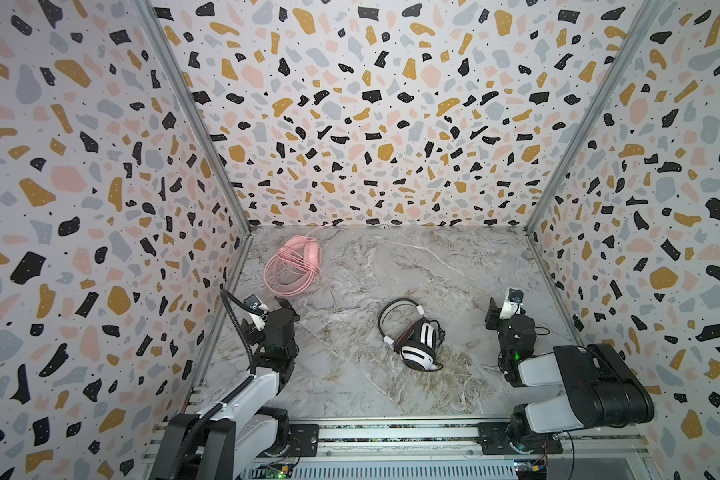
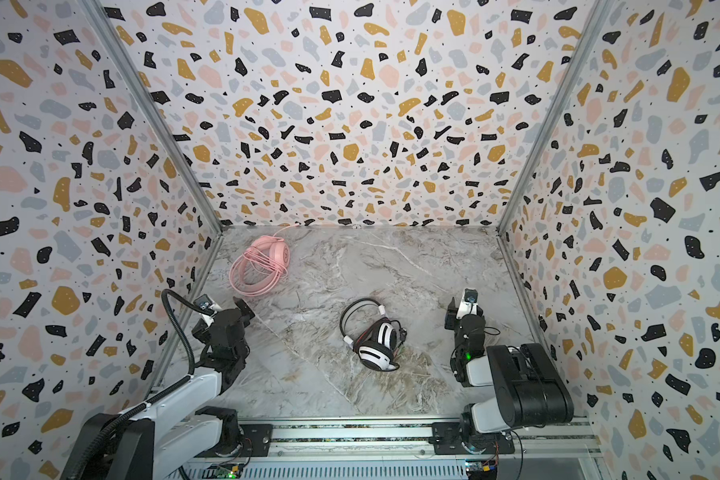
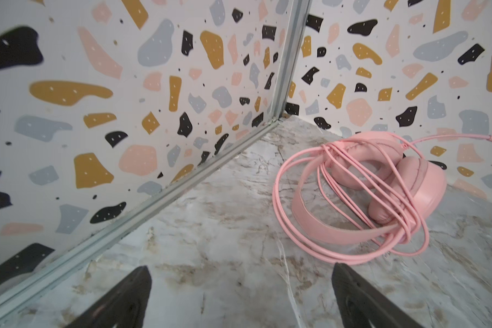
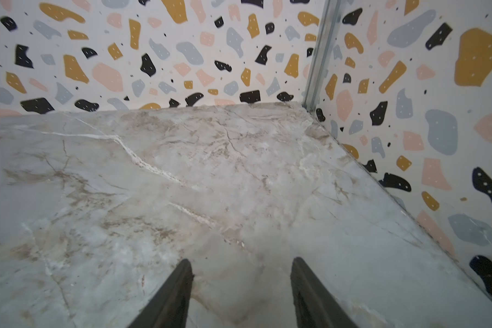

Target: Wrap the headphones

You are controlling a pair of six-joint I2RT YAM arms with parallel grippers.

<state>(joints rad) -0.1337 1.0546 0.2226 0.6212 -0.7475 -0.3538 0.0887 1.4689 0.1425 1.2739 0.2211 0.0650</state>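
The pink headphones (image 1: 308, 251) (image 2: 277, 251) lie near the back left corner, with their pink cord looped round the band and cups. In the left wrist view the pink headphones (image 3: 426, 187) sit just beyond one fingertip, not touching it. The white-and-black headphones (image 1: 422, 334) (image 2: 385, 334) lie mid-table with thin black and red cords bunched at the cups. My left gripper (image 1: 275, 316) (image 3: 240, 272) hovers in front of the pink set, open wide and empty. My right gripper (image 1: 504, 311) (image 4: 240, 264) is to the right of the white-and-black set, open over bare marble.
Terrazzo-patterned walls close in the marble table (image 1: 454, 270) on the left, back and right, with metal corner posts (image 1: 192, 120). A metal rail (image 1: 391, 436) carrying both arm bases runs along the front edge. The pink cord's end trails toward the back wall.
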